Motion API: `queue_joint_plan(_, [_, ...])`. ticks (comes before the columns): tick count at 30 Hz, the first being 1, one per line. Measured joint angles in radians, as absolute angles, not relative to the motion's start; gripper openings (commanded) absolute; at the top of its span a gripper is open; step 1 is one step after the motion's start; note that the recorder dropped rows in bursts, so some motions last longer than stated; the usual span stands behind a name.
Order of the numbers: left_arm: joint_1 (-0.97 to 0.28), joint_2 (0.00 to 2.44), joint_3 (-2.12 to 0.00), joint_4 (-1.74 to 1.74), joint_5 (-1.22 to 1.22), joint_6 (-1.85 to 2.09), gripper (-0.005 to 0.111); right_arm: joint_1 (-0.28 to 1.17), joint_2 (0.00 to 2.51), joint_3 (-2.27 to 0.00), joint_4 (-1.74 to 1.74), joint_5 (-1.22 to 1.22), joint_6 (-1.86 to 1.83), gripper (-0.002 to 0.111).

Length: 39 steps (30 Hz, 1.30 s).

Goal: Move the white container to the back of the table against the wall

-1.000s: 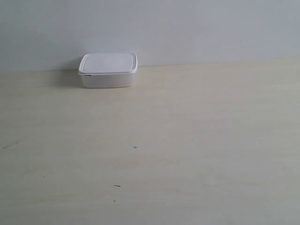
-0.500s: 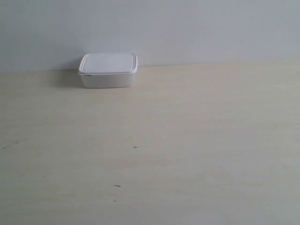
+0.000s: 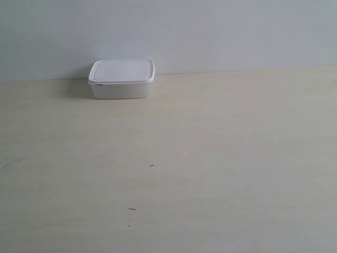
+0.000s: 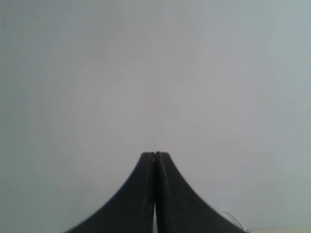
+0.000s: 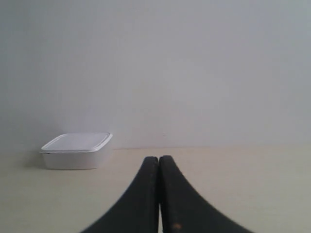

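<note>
The white container (image 3: 121,79), lid on, stands at the back of the cream table (image 3: 210,158), close against the grey-white wall (image 3: 210,31). The right wrist view shows the container (image 5: 76,151) far off beside the wall (image 5: 194,73). My right gripper (image 5: 159,158) is shut, with nothing between its black fingers, well away from the box. My left gripper (image 4: 155,154) is shut too and faces only the bare wall (image 4: 146,73). Neither arm shows in the exterior view.
A few tiny dark specks (image 3: 152,166) mark the table's middle and front. The edge of the container's lid shows low beside the left gripper's fingers.
</note>
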<state>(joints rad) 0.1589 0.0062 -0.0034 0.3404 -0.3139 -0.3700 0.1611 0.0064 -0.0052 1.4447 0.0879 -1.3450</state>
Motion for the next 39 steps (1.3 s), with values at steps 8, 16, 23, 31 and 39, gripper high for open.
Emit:
queue_joint_plan(8, [0.159,0.006,-0.003,0.340,-0.314,-0.370,0.000,0.161,0.006,-0.005,1.337,0.112,-1.277,0.000])
queue_joint_plan(16, [0.159,0.006,-0.003,0.340,-0.314,-0.370,0.000,0.161,0.006,-0.005,0.932,0.130,-1.267,0.000])
queue_joint_plan(23, [0.159,0.006,-0.003,0.340,-0.314,-0.370,0.000,0.161,0.006,-0.005,0.287,0.158,-0.561,0.000])
queue_joint_plan(31, [0.159,0.006,-0.003,0.340,-0.314,-0.370,0.000,0.161,0.006,-0.005,-0.119,0.258,-0.083,0.000])
queue_joint_plan(39, [0.159,0.006,-0.003,0.340,-0.314,-0.370,0.000,0.157,0.006,-0.005,-0.262,0.290,0.101,0.000])
